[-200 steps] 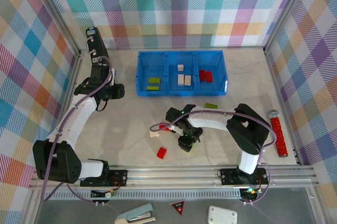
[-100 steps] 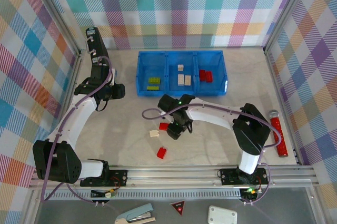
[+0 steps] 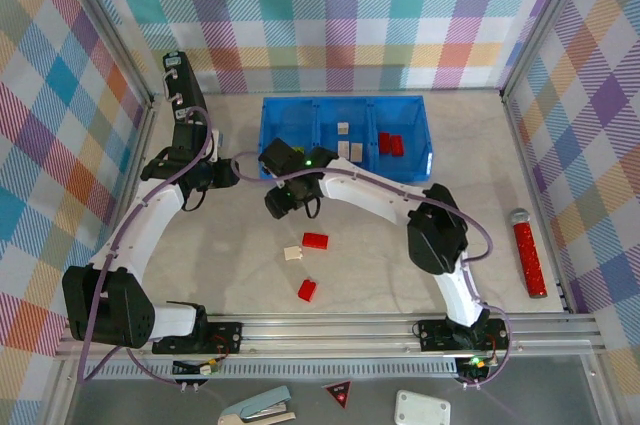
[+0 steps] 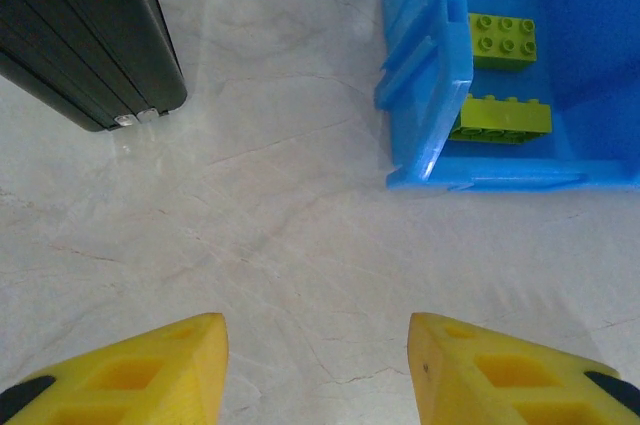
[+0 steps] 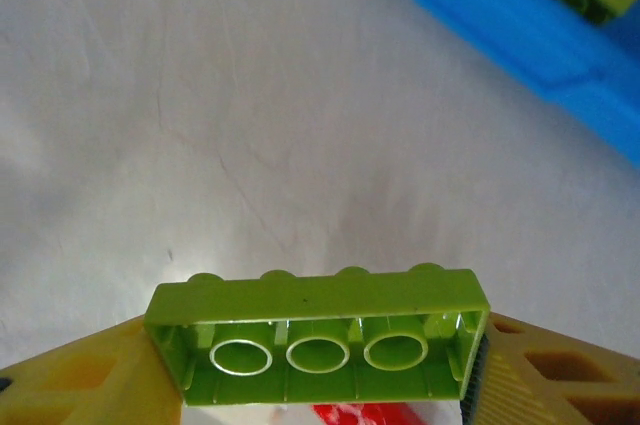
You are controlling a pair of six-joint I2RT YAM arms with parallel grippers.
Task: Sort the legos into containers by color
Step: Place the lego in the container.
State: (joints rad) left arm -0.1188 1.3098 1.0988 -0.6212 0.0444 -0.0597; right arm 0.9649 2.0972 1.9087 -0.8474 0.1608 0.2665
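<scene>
My right gripper [image 5: 320,385] is shut on a lime green lego [image 5: 320,343], held lengthwise with its hollow underside facing the camera. In the top view this gripper [image 3: 281,201] hangs just in front of the left compartment of the blue tray [image 3: 346,174]. The tray's wall [image 5: 520,20] crosses the upper right of the right wrist view. Green legos [image 4: 503,37] lie in the left compartment, cream ones [image 3: 348,150] in the middle, red ones [image 3: 390,143] on the right. On the table lie a red lego [image 3: 315,241], a cream lego [image 3: 293,253] and another red one [image 3: 307,290]. My left gripper [image 4: 315,370] is open over bare table, left of the tray.
A black upright device [image 4: 90,35] stands at the back left, close to my left arm. A red cylinder with a silver cap [image 3: 527,250] lies at the right edge. Checked walls close in the table on three sides.
My right arm has swung from the front middle of the table up and left to the tray's left front corner, carrying the green lego. The left arm has not moved.
</scene>
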